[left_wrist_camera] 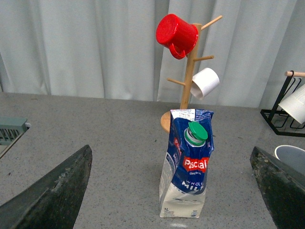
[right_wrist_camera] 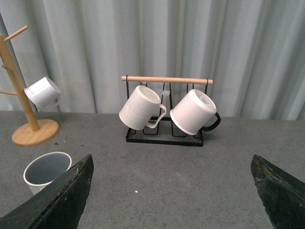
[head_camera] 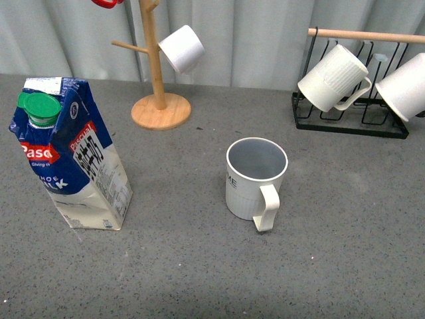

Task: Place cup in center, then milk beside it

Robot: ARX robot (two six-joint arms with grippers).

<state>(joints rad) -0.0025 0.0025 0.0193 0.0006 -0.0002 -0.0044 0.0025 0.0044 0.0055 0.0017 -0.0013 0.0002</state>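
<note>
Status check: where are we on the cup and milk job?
Done: the cup stands upright near the table's middle. In hand: nothing; the left gripper is open, facing the milk, and the right gripper is open too. Left: the milk stands well off to the cup's left, so it must be gripped and set beside the cup.

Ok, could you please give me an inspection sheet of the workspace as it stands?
Surface: grey speckled table, no spills seen.
Job's things: cup upright near the centre, handle toward the camera; milk upright to its left, apart, cap on.
Clutter: wooden mug tree with white mug and red mug; black rack holding two pale mugs.
End effectors: left end effector open, empty; right end effector open, empty.
Cables: nothing seen.
Surroundings: pale curtain behind.
</note>
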